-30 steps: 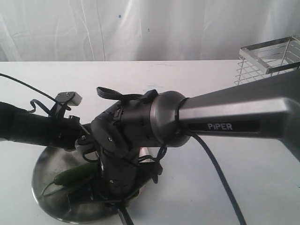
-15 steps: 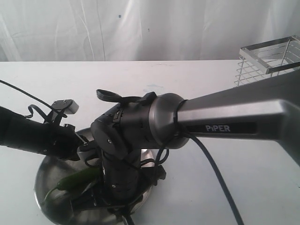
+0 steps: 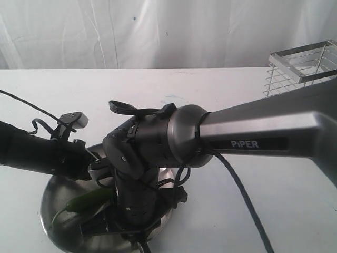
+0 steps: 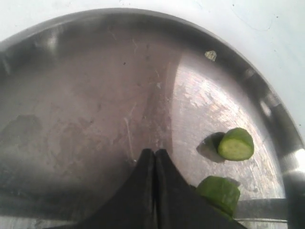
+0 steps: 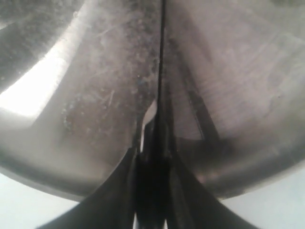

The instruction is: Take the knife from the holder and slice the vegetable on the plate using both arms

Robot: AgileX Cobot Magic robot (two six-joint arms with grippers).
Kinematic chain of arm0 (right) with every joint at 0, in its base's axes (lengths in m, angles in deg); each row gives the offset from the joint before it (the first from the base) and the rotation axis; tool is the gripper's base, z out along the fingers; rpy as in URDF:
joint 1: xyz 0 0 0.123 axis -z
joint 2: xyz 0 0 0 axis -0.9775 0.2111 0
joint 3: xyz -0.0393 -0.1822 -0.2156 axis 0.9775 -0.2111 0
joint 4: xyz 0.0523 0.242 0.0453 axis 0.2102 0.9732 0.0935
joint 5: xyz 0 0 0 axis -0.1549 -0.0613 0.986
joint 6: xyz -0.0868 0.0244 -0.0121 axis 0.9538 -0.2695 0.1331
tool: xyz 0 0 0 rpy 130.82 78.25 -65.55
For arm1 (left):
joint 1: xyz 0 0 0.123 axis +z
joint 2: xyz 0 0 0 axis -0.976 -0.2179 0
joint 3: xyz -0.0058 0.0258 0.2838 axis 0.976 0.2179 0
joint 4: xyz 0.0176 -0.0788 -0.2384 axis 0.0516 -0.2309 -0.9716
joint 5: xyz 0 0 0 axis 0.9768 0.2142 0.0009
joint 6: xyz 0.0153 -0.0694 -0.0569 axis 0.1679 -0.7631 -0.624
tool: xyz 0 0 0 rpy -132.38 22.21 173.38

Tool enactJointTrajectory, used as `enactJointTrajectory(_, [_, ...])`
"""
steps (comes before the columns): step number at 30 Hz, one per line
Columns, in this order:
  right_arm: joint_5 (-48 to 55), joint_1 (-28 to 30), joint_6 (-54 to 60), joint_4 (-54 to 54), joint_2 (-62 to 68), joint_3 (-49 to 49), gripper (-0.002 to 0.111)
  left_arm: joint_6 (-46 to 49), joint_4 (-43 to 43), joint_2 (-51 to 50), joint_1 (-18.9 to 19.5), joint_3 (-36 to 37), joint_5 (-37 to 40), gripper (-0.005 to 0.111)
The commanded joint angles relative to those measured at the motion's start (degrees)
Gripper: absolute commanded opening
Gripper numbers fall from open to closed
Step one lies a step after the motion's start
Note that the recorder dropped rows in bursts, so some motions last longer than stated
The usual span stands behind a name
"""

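The steel plate (image 3: 52, 203) lies at the near left of the table. On it rests the dark green vegetable (image 3: 87, 200), half hidden behind the arms. In the left wrist view a cut slice (image 4: 236, 144) lies apart from the vegetable's cut end (image 4: 219, 191). My left gripper (image 4: 155, 151) is shut and empty, its tips over the bare plate (image 4: 95, 95) beside that cut end. My right gripper (image 5: 155, 138) is shut on the knife's black handle. The knife's thin blade (image 5: 161, 57) stands edge-on over the plate (image 5: 95, 71). The wire holder (image 3: 303, 68) stands at the far right.
The right arm's grey PiPER link (image 3: 253, 132) crosses the scene from the right and its black wrist and gripper hide much of the plate. Its cable (image 3: 247, 205) hangs over the white table. The left arm (image 3: 31, 153) comes in from the left edge. A white curtain closes the back.
Over the first half second the left arm dipped lower toward the plate, and the plate and vegetable shifted slightly right. Since then almost nothing has moved. Both grippers stay as they were.
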Motion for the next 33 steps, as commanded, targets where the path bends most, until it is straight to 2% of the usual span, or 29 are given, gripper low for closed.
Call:
enactJointTrajectory(1, [-1.4,0.0,-0.5,-0.7,0.4,-0.1,0.0,1.9,-1.6,0.4,-1.0,0.6,5.5,0.0])
enactJointTrajectory(8, [-1.4,0.0,-0.5,-0.7,0.4,-0.1,0.0,3.6,-4.3,0.4,-1.4,0.6,6.6,0.0])
enactJointTrajectory(14, [-1.4,0.0,-0.5,-0.7,0.4,-0.1,0.0,3.5,-1.5,-1.8,-3.3,0.9,5.5,0.0])
enactJointTrajectory(21, [-1.7,0.0,-0.7,-0.7,0.4,-0.1,0.0,3.5,-3.4,-7.9,-6.8,3.6,-3.8,0.0])
enactJointTrajectory(28, [6.6,0.4,2.0,-1.1,0.2,0.0,0.0,3.5,-4.7,-9.7,-6.8,3.6,-2.5,0.0])
enactJointTrajectory(33, [8.7,0.7,2.4,-0.8,0.2,0.0,0.0,3.5,-4.7,-9.7,-6.6,3.5,-2.4,0.0])
